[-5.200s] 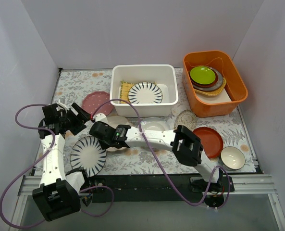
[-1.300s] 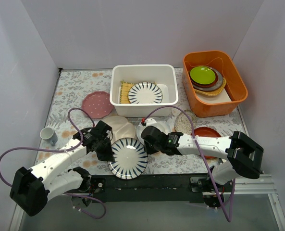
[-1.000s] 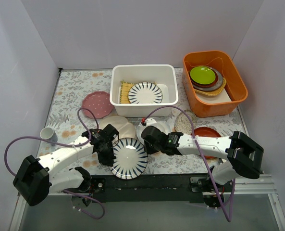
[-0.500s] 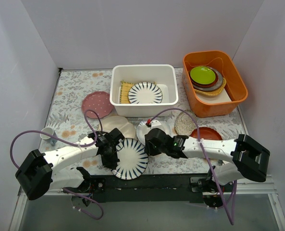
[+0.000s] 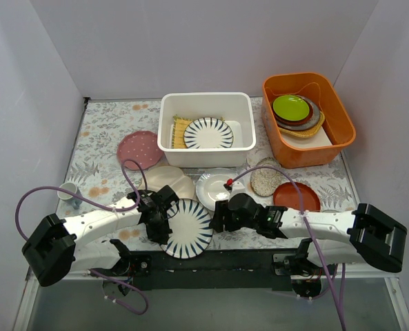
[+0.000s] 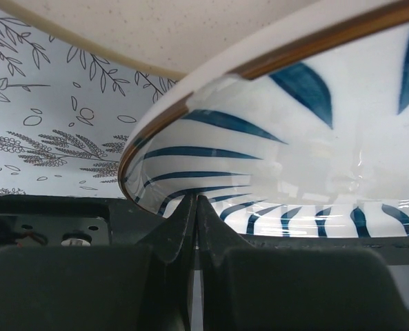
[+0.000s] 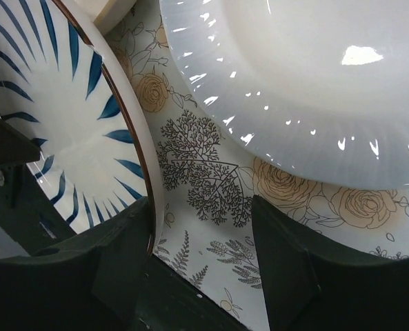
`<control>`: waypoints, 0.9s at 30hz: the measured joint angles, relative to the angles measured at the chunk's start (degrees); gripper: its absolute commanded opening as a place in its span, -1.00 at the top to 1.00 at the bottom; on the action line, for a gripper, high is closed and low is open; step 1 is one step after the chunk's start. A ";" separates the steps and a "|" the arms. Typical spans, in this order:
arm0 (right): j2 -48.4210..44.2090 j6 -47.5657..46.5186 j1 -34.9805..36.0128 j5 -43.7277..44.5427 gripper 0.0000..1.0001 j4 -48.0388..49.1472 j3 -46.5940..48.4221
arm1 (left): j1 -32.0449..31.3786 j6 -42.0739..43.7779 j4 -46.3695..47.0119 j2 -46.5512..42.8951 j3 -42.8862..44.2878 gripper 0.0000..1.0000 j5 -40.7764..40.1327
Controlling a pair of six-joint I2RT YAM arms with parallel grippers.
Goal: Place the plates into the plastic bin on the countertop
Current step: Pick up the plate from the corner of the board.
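The left gripper (image 6: pixel 194 205) pinches tight on the rim of a tilted blue-striped plate (image 5: pixel 185 227), well in front of the plastic bin (image 5: pixel 205 157). The right gripper (image 7: pixel 203 214) stands spread and empty beside that plate's opposite rim. A glossy white plate (image 5: pixel 213 187) lies nearer the bin.

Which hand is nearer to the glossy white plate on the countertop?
Right. The right hand lies just short of the glossy white plate, not touching it. The left hand is farther, at the left edge of the near striped plate.
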 measured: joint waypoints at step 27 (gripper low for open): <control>10.38 -0.17 -1.25 -15.50 0.64 25.99 -5.07 | -0.85 -0.44 0.24 0.76 -0.13 1.00 0.39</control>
